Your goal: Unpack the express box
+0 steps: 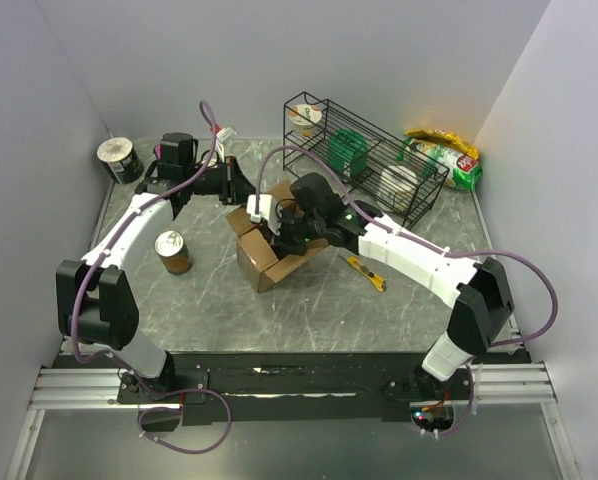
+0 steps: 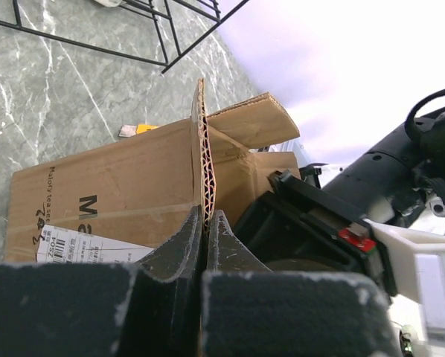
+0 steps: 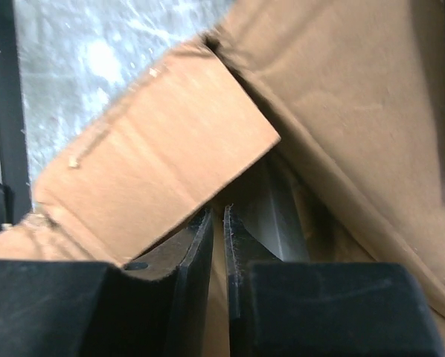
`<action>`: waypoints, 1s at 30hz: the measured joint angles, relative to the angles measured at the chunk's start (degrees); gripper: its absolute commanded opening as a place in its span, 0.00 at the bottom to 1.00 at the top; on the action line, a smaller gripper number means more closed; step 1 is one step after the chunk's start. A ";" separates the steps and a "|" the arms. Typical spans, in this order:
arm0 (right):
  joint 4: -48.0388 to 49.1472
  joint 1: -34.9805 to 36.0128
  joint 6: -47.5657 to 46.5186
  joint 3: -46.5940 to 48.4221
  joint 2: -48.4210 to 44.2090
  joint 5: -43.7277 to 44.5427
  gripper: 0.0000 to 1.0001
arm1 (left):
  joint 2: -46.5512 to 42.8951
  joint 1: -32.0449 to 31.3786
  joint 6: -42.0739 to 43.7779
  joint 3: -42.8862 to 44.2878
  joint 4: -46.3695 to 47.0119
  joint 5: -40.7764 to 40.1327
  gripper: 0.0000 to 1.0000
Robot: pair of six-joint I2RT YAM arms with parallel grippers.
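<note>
Right wrist, right gripper (seemingly) inside express box

Box: plain brown cardboard, with black lettering and a white label printed in black on one side. Table: grey marble pattern, pale veins. Rack, 1 o'clock from the box: black wire. Can, 9 o'clock: brown, silvery top. Knife, 4 o'clock: yellow and black. Bag, 2 o'clock: yellow, green, red. Arms: white and black, purple cables.
</note>
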 measured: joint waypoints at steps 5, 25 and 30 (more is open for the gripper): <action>1.38 0.20 0.46 -1.51 -3.06 -2.03 0.20 | -0.63 0.00 -0.35 0.00 -0.02 -1.09 0.01; 3.02 3.93 3.82 -0.37 -5.01 -3.32 0.52 | -0.83 0.02 0.04 1.70 -0.74 -4.74 0.01; 4.33 4.66 8.70 -0.37 -4.83 0.39 0.55 | -0.85 0.04 0.11 1.70 -0.96 -4.96 0.01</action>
